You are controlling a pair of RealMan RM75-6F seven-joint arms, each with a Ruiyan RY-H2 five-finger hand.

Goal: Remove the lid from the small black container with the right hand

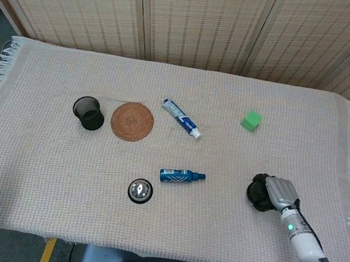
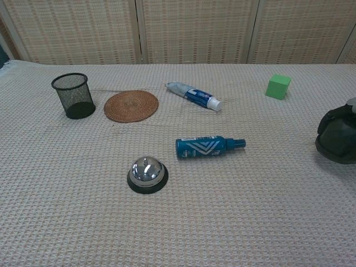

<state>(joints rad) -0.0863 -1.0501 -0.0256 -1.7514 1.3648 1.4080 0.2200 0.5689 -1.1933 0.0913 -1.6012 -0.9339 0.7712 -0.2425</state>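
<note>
Small black container (image 1: 260, 192) under right hand (image 1: 277, 191), fingers wrapped round it, on beige woven tablecloth (image 1: 224, 159); reed screens (image 1: 200, 21) behind.

Both views are evenly and brightly lit by soft, diffuse light from above. Only small, faint shadows are cast on the surface (image 1: 285, 116), close under each thing. A bright reflection is seen on the chrome dome of the bell (image 2: 147, 173). Focus is sharp across the middle of both views. In the chest view, the dark container in the right hand (image 2: 337, 135) is cut by the frame edge, and its details are lost in blackness.
</note>
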